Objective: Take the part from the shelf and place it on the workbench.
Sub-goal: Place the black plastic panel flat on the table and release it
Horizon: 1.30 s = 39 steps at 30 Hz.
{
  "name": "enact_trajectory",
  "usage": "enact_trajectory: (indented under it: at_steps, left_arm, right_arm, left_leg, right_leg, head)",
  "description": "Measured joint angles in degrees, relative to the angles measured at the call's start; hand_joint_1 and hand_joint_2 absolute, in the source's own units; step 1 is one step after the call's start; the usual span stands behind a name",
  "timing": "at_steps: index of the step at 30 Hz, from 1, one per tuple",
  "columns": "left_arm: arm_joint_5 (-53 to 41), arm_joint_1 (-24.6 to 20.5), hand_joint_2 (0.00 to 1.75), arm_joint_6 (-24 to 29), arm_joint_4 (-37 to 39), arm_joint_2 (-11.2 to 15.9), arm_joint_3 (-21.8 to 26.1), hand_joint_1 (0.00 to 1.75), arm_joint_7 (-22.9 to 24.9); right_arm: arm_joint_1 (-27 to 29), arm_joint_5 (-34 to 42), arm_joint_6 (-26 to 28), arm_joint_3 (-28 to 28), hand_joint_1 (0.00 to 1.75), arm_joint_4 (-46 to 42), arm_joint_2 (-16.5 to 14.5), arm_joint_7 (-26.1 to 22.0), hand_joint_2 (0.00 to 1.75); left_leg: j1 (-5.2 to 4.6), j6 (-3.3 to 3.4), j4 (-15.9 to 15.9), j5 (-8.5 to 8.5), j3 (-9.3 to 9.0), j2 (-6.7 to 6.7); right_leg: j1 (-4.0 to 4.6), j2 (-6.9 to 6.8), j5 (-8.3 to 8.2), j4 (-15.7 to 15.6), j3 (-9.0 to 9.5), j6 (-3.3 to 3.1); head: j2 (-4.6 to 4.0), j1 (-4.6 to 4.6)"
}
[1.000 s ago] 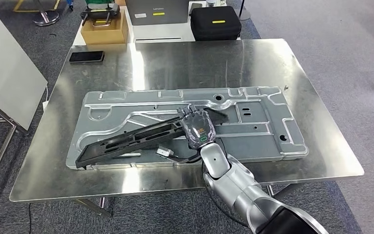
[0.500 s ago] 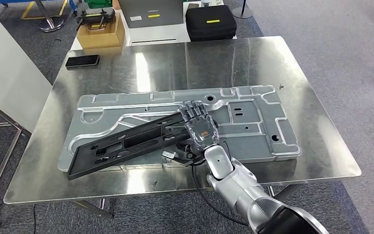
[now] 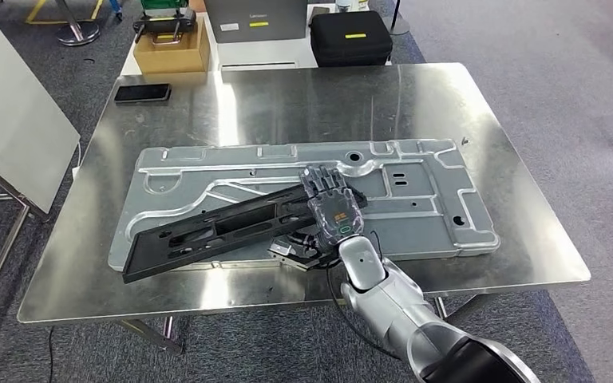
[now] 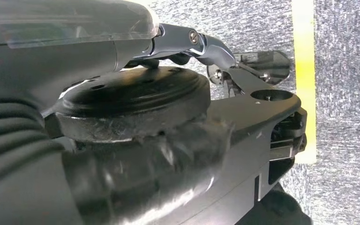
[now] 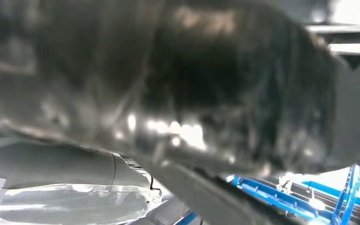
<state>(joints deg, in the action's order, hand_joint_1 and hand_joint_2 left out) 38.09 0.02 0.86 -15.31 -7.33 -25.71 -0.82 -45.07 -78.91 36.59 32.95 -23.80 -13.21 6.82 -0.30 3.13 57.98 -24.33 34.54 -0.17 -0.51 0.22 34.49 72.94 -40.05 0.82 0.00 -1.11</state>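
My right hand (image 3: 333,205) was open at one end of the long black part (image 3: 223,230), fingers draped over its top edge and the thumb tucked beneath, as far as the head view let me judge. The right wrist view was too blurred to add anything. From the hand, the part ran away to my left, slanting across the big stamped metal panel (image 3: 415,199) that lay flat on the steel workbench (image 3: 303,96). Its far end sat low near the panel's front-left corner; I could not tell whether it was touching the metal or just above it.

I judged this as the placing step: the part was already over the workbench, so what remained was to lower it until it rested, then draw the arm back without dragging the part along. The next move called for a level, gentle descent, since the long lever could pivot on its far end.

The left wrist view looked down at grey carpet, and I could not tell how that hand stood.

By count: one black part, one metal panel, one workbench. Beyond it, one phone (image 3: 141,92) on the far-left corner, one cardboard box (image 3: 171,48) and one black case (image 3: 350,36).
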Motion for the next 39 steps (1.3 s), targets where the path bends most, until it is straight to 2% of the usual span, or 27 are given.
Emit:
enact_trajectory:
  at_steps: [2, 3, 6, 8, 10, 11, 13, 15, 16, 17, 18, 19, 20, 22, 23, 25, 27, 28, 30, 31, 32, 33, 34, 35, 37, 38, 39]
  left_arm:
    - [0.09, 0.11, 0.0, 0.04, -0.44, 0.08, -0.04, 0.0, 0.12]
    - [0.19, 0.23, 0.0, 0.1, -0.82, 0.14, -0.09, 0.0, 0.25]
    - [0.56, 0.81, 0.0, 0.46, -2.48, 0.35, -0.44, 0.0, 0.81]
    - [0.88, 1.36, 0.0, 0.78, -3.81, 0.69, -0.87, 0.0, 1.41]
    - [1.86, 2.18, 0.0, 1.39, -5.79, 1.36, -1.63, 0.0, 2.44]
    - [2.74, 2.6, 0.0, 1.84, -7.01, 1.75, -2.21, 0.0, 2.98]
    - [4.99, 3.32, 0.0, 2.85, -9.43, 2.62, -3.76, 0.0, 3.68]
    - [6.99, 3.86, 0.0, 3.74, -11.56, 3.43, -5.54, 0.0, 3.95]
    - [7.71, 4.16, 0.0, 4.16, -12.51, 3.82, -6.34, 0.0, 4.01]
    - [8.31, 4.49, 0.0, 4.57, -13.43, 4.21, -7.08, 0.0, 4.1]
    - [8.83, 4.92, 0.0, 4.96, -14.33, 4.63, -7.82, 0.0, 4.22]
    - [9.32, 5.42, 0.0, 5.34, -15.35, 5.08, -8.57, 0.0, 4.38]
    - [9.77, 5.95, 0.0, 5.7, -16.37, 5.52, -9.33, 0.0, 4.57]
    - [10.47, 7.0, 0.0, 6.34, -18.19, 6.28, -10.65, 0.0, 4.83]
    - [10.71, 7.34, 0.0, 6.58, -18.89, 6.58, -11.21, 0.0, 4.92]
    - [11.04, 7.74, 0.0, 6.94, -19.96, 6.97, -12.2, 0.0, 5.01]
    - [11.3, 7.88, 0.0, 7.18, -20.75, 7.23, -12.89, 0.0, 5.11]
    - [11.46, 7.92, 0.0, 7.26, -21.09, 7.35, -13.1, 0.0, 5.13]
    - [12.01, 7.93, 0.0, 7.32, -21.73, 7.63, -13.5, 0.0, 5.07]
    - [12.4, 7.88, 0.0, 7.34, -21.96, 7.81, -13.77, 0.0, 4.98]
    - [12.83, 7.82, 0.0, 7.37, -22.16, 7.97, -14.06, 0.0, 4.87]
    - [13.23, 7.75, 0.0, 7.42, -22.31, 8.1, -14.32, 0.0, 4.75]
    - [13.63, 7.68, 0.0, 7.49, -22.44, 8.21, -14.55, 0.0, 4.59]
    - [14.0, 7.61, 0.0, 7.6, -22.57, 8.25, -14.76, 0.0, 4.45]
    - [14.69, 7.46, 0.0, 7.83, -22.79, 8.3, -15.24, 0.0, 4.16]
    - [15.05, 7.42, 0.0, 7.93, -22.85, 8.34, -15.5, 0.0, 4.02]
    - [15.43, 7.4, 0.0, 8.03, -22.89, 8.43, -15.76, 0.0, 3.87]
  right_arm:
    - [0.06, 0.23, -0.11, -0.19, 0.0, 0.16, 0.03, -0.08, 0.0]
    - [0.06, 0.43, -0.17, -0.3, 0.0, 0.22, 0.04, -0.15, 0.0]
    - [-0.17, 0.86, -0.24, -0.61, 0.0, 0.23, 0.0, -0.32, 0.0]
    - [-0.35, 0.34, 0.15, -0.8, 0.0, 0.23, -0.06, 0.23, 0.0]
    - [-0.32, -1.39, 1.2, -0.9, 0.0, 0.13, -0.08, 1.89, 0.0]
    - [-0.25, -2.54, 1.81, -0.91, 0.0, -0.08, -0.07, 2.9, 0.0]
    - [0.0, -4.57, 2.69, -1.02, 0.0, -1.02, -0.05, 4.44, 0.0]
    - [0.41, -5.4, 2.97, -1.31, 0.0, -2.05, -0.03, 4.95, 0.0]
    - [0.64, -5.38, 3.0, -1.53, 0.0, -2.34, -0.01, 4.94, 0.0]
    - [0.83, -5.34, 3.01, -1.8, 0.0, -2.54, 0.02, 4.82, 0.0]
    - [0.96, -5.29, 3.01, -2.14, 0.0, -2.68, 0.04, 4.65, 0.0]
    - [1.01, -5.23, 3.02, -2.51, 0.0, -2.78, 0.06, 4.43, 0.0]
    - [1.02, -5.17, 3.02, -2.87, 0.0, -2.9, 0.07, 4.21, 0.0]
    - [0.99, -4.98, 3.04, -3.55, 0.0, -3.18, 0.08, 3.9, 0.0]
    - [0.98, -4.87, 3.04, -3.84, 0.0, -3.3, 0.09, 3.77, 0.0]
    - [1.03, -4.65, 3.05, -4.26, 0.0, -3.36, 0.1, 3.49, 0.0]
    - [1.11, -4.51, 3.05, -4.51, 0.0, -3.35, 0.14, 3.3, 0.0]
    - [1.13, -4.47, 3.05, -4.65, 0.0, -3.34, 0.18, 3.27, 0.0]
    - [1.15, -4.4, 3.05, -4.97, 0.0, -3.34, 0.26, 3.13, 0.0]
    - [1.21, -4.32, 3.05, -5.16, 0.0, -3.34, 0.3, 3.01, 0.0]
    - [1.28, -4.2, 3.05, -5.32, 0.0, -3.34, 0.33, 2.87, 0.0]
    - [1.35, -4.06, 3.05, -5.43, 0.0, -3.34, 0.37, 2.74, 0.0]
    - [1.4, -3.89, 3.05, -5.52, 0.0, -3.34, 0.39, 2.6, 0.0]
    - [1.41, -3.73, 3.06, -5.59, 0.0, -3.34, 0.41, 2.45, 0.0]
    - [1.38, -3.41, 3.09, -5.82, 0.0, -3.48, 0.4, 2.13, 0.0]
    - [1.36, -3.27, 3.1, -5.95, 0.0, -3.58, 0.4, 2.01, 0.0]
    - [1.35, -3.16, 3.11, -6.1, 0.0, -3.67, 0.42, 1.91, 0.0]
  left_leg:
    - [-0.06, -0.06, 0.2, 0.63, 0.96, -0.01]
    - [-0.07, -0.18, 0.33, 0.94, 1.42, -0.04]
    - [-0.21, -0.85, 0.55, 1.88, 2.31, -0.2]
    - [-0.33, -1.53, 0.43, 2.63, 2.48, -0.25]
    - [-0.33, -2.21, 0.24, 3.25, 2.65, -0.29]
    - [-0.34, -2.53, 0.59, 2.68, 3.01, -0.28]
    - [-0.31, -3.1, 4.22, -1.51, 4.39, -0.27]
    - [-0.31, -3.59, 11.26, -7.11, 5.97, -0.28]
    - [-0.31, -3.76, 14.34, -8.5, 6.27, -0.29]
    - [-0.29, -3.88, 16.06, -8.65, 5.98, -0.29]
    - [-0.25, -3.96, 15.9, -7.69, 4.87, -0.28]
    - [-0.17, -4.03, 13.74, -6.2, 2.82, -0.28]
    - [-0.09, -4.06, 10.14, -5.21, 0.19, -0.29]
    - [-0.13, -3.59, 2.85, -5.04, -4.61, -0.44]
    - [-0.24, -3.14, 0.93, -5.48, -5.63, -0.52]
    - [-0.35, -1.97, 0.07, -5.11, -5.48, -0.58]
    - [-0.24, -0.9, -0.28, -3.96, -4.82, -0.32]
    - [-0.14, -0.44, -0.41, -3.26, -4.27, -0.18]
    - [-0.22, 0.03, -0.32, -1.99, -2.73, -0.07]
    - [-0.27, 0.06, -0.23, -1.31, -1.79, -0.06]
    - [-0.33, 0.04, -0.11, -0.68, -0.87, -0.06]
    - [-0.4, 0.0, 0.04, -0.09, 0.05, -0.06]
    - [-0.47, -0.07, 0.2, 0.49, 0.95, -0.06]
    - [-0.56, -0.16, 0.33, 1.03, 1.69, -0.08]
    - [-0.81, -0.52, 0.51, 2.02, 2.65, -0.18]
    - [-0.89, -0.79, 0.47, 2.52, 2.83, -0.22]
    - [-0.91, -1.11, 0.31, 3.05, 2.88, -0.24]
  right_leg:
    - [-0.18, -0.02, 1.01, 2.74, 0.09, 0.18]
    - [-0.23, -0.04, -0.04, 0.8, 1.84, 0.13]
    - [-0.05, -0.06, -3.67, -11.0, 9.59, -0.39]
    - [0.27, -0.01, -4.13, -13.95, 10.96, -0.81]
    - [0.15, -0.15, -5.01, -14.18, 10.4, -1.42]
    - [0.0, -0.27, -5.56, -14.38, 10.04, -1.81]
    - [-0.25, -0.53, -6.91, -14.75, 8.84, -2.64]
    - [-0.05, -0.63, -8.09, -14.71, 7.27, -3.05]
    - [0.05, -0.68, -8.65, -14.6, 6.44, -3.06]
    - [0.12, -0.72, -9.15, -14.44, 5.6, -3.02]
    - [0.15, -0.74, -9.62, -14.21, 4.75, -2.93]
    - [0.12, -0.73, -10.06, -13.91, 3.89, -2.8]
    - [0.12, -0.67, -10.43, -13.57, 3.17, -2.6]
    - [0.23, -0.5, -11.15, -12.97, 2.11, -2.06]
    - [0.29, -0.47, -11.52, -12.85, 1.88, -1.76]
    - [0.35, -0.46, -12.31, -12.91, 1.69, -1.11]
    - [0.22, -0.33, -10.97, -11.9, 1.07, -0.42]
    - [0.12, -0.26, -8.75, -10.05, 0.4, -0.13]
    - [-0.08, -0.25, -3.08, -3.62, -1.35, 0.26]
    - [-0.14, -0.25, -1.21, 0.02, -2.06, 0.34]
    - [-0.16, -0.25, -0.7, 2.55, -2.21, 0.33]
    - [-0.17, -0.25, -1.39, 3.37, -1.52, 0.25]
    - [-0.16, -0.24, -2.75, 2.44, 0.1, 0.09]
    - [-0.13, -0.24, -4.13, -0.68, 2.85, -0.16]
    - [0.12, -0.25, -4.36, -9.1, 8.95, -0.77]
    - [0.29, -0.24, -3.91, -12.28, 10.98, -1.02]
    - [0.47, -0.24, -3.44, -13.95, 11.82, -1.22]
  head:
    - [0.0, 0.01]
    - [0.0, 0.01]
    - [0.0, 0.03]
    - [0.0, 0.0]
    - [0.0, -0.07]
    - [0.0, -0.06]
    - [0.0, 0.03]
    - [0.0, 0.13]
    - [0.0, 0.13]
    - [0.0, 0.13]
    - [0.0, 0.13]
    - [0.0, 0.13]
    - [0.0, 0.13]
    - [0.0, 0.12]
    - [0.0, 0.1]
    - [0.0, 0.05]
    - [0.0, 0.01]
    - [0.0, -0.03]
    - [0.0, -0.07]
    - [0.0, -0.05]
    - [0.0, -0.05]
    - [0.0, -0.05]
    - [0.0, -0.05]
    - [0.0, -0.05]
    - [0.0, -0.02]
    - [0.0, -0.01]
    - [0.0, -0.03]
